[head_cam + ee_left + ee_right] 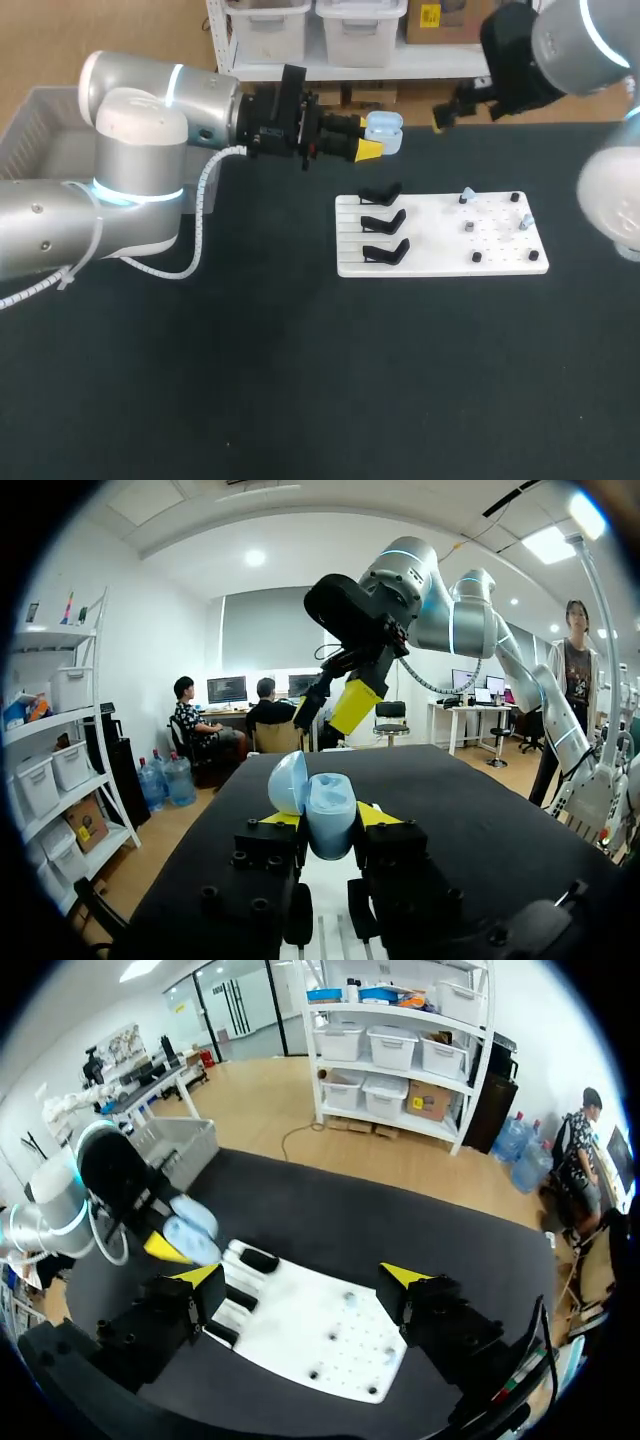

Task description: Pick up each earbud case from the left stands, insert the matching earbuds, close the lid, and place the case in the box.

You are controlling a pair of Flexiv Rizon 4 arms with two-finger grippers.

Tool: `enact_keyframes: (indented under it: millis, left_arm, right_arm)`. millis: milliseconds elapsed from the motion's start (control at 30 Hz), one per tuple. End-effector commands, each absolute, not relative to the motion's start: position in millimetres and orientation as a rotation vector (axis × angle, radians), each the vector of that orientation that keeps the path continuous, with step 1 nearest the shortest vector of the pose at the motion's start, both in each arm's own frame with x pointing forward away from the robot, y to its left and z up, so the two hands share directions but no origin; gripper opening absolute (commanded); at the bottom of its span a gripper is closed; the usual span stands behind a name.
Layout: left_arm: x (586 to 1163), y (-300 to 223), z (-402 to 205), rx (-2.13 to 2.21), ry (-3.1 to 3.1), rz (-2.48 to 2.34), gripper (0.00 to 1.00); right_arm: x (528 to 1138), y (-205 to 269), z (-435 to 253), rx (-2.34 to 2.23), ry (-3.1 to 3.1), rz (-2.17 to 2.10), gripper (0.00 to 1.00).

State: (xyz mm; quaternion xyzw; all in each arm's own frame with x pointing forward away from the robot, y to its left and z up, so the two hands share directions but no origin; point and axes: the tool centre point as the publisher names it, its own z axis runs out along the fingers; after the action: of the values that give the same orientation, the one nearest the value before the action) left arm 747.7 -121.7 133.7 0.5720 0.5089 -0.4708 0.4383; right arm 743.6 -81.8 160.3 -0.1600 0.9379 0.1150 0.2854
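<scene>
Left fingers (374,814) clench the open earbud case (329,818) between them; right fingers (201,1275) spread wide, empty.

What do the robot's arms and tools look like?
The left arm and right arm are rounded silver-grey tubes with glowing pale-blue joint rings. A white coiled cable trails from the left arm. The black left tool and right tool have bright yellow tips.

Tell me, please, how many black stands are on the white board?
3, in a column on the left side of the white board: far stand, middle stand, near stand. All empty; none looks hidden.
</scene>
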Motion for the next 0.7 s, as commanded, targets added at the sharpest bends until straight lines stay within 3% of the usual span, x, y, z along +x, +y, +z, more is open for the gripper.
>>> enact_keyframes:
  millis: [33, 700]
  left_arm:
    - [746, -121, 132, 1.398, 1.25, -1.162, 0.0]
    - [744, -124, 131, 1.39, 1.231, -1.164, 0.0]
  right_arm:
    - [720, -107, 165, -0.375, 2.503, 0.121, 1.0]
    - [696, -159, 107, -0.532, 2.743, -0.111, 1.0]
